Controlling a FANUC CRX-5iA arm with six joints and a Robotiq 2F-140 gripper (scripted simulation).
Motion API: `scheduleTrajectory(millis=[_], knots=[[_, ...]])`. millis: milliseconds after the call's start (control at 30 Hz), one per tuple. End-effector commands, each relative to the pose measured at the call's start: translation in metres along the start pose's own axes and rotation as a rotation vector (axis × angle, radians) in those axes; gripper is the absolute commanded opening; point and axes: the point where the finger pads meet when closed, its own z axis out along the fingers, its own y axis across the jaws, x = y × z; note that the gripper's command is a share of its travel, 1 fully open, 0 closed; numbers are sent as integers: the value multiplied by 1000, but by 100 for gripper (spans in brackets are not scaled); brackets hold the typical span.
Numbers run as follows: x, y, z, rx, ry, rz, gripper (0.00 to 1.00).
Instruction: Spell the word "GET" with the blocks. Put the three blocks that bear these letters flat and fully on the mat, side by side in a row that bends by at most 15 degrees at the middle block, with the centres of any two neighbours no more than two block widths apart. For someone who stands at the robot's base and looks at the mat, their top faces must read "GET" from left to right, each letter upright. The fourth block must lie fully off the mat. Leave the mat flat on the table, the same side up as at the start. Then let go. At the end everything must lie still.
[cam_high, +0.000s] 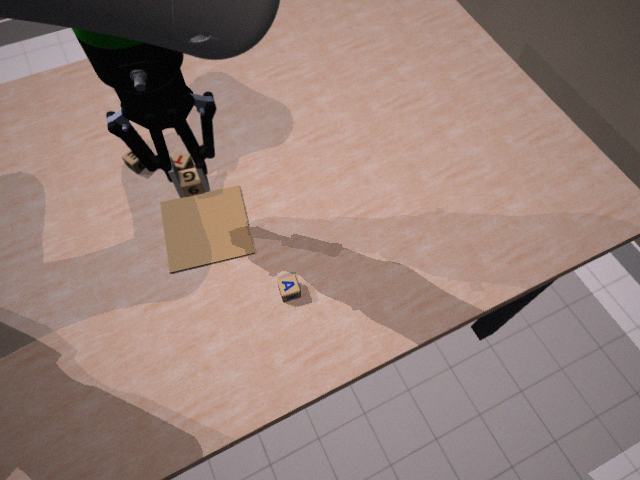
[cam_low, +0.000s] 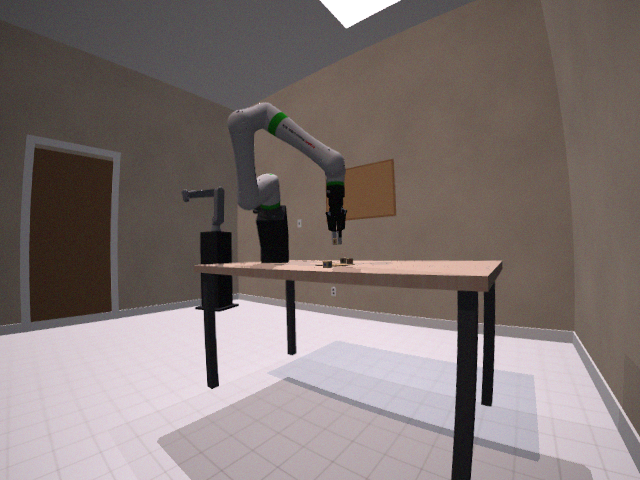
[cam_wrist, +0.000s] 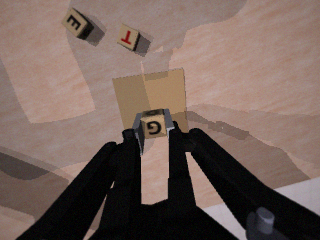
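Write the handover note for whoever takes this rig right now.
Hand: shut on the G block, raised well above the table, near the mat's edge.
Mat: flat, no blocks on it.
E block and T block: on the table beyond the mat.
A block: off the mat, as required.
Done: G picked up.
Left: place G, E and T in a row on the mat, reading GET from the base, then release.

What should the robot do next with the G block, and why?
Probably lower the G block onto the mat, near one end. The gripper holds it in the air by the mat's edge, and the E block and T block need room.
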Motion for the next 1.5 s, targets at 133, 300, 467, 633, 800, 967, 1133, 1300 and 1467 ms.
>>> scheduleTrajectory(millis=[133,300,467,633,800,967,1133,1300,1467], knots=[[1,0,0,0,0,-18,16],[4,-1,0,0,0,-185,16],[7,-2,0,0,0,-313,16],[9,-3,0,0,0,-417,16],[12,-4,0,0,1,-559,16],[15,-4,0,0,1,-687,16],[18,-5,0,0,1,-816,16],[21,-6,0,0,1,-937,16],[23,-7,0,0,0,-1060,16]])
